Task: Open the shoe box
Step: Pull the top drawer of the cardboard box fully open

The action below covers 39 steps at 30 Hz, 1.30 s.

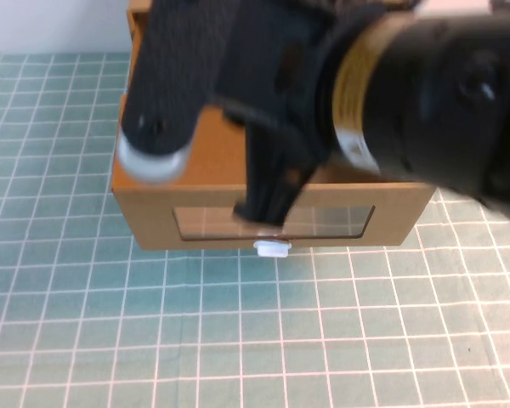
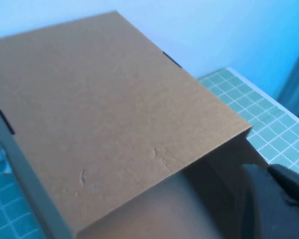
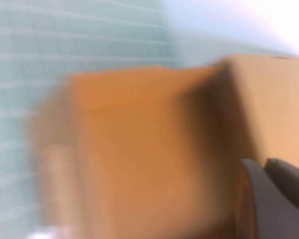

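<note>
The brown cardboard shoe box [image 1: 153,208] stands mid-table with a clear window [image 1: 331,221] in its near face and a small white tab [image 1: 273,248] below it. My right arm reaches in from the right, close under the camera. Its gripper [image 1: 268,214] points down at the middle of the box's near top edge, with the jaws drawn together. Whether cardboard is pinched between them is hidden. The right wrist view shows the box [image 3: 139,149] blurred, with the right gripper [image 3: 274,199] at its side. The left gripper [image 2: 279,199] hovers beside the box's flat top [image 2: 104,109].
A green mat with a white grid [image 1: 340,340] covers the table around the box. A black arm link with a grey round joint [image 1: 153,157] hangs over the box's left half. A pale wall [image 2: 229,30] rises behind the table.
</note>
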### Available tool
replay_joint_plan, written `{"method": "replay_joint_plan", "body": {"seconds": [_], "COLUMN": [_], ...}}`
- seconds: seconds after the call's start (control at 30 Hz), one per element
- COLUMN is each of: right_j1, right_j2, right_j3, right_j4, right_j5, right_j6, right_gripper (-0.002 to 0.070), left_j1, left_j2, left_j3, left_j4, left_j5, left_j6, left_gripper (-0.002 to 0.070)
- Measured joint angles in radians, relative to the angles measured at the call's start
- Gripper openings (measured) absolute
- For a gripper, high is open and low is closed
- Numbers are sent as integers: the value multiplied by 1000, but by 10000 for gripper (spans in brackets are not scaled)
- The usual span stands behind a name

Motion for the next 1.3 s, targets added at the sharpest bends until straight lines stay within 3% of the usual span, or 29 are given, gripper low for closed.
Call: {"method": "replay_joint_plan", "body": {"seconds": [0.13, 0.33, 0.5, 0.63, 0.73, 1.03, 1.3], "right_j1": [-94, -402, -723, -944, -1055, -1118, -1119], "right_j2": [52, 65, 42, -52, -152, -554, -850], "right_j3": [-82, -140, -129, -34, 74, 460, 788], "right_j4": [-77, 94, 488, 861, 992, 1148, 1347], "right_j5": [14, -7, -4, -126, -219, -468, -488], "right_j6": [-26, -32, -182, -349, -398, -426, -534], "right_gripper": [-6, -10, -12, -13, -13, -13, -13], "left_j1": [0, 0, 0, 0, 0, 0, 0], "left_j2": [-137, -365, -591, -778, -919, -1260, -1300], "left_j3": [122, 438, 744, 1002, 1194, 1629, 1806], "left_j4": [68, 126, 136, 184, 214, 220, 221], "left_j5": [1, -20, -172, -324, -421, -766, -929], "left_j6": [-10, -21, -29, -31, -36, -170, -187], "left_gripper": [-5, -5, -5, -5, -5, -5, -5]}}
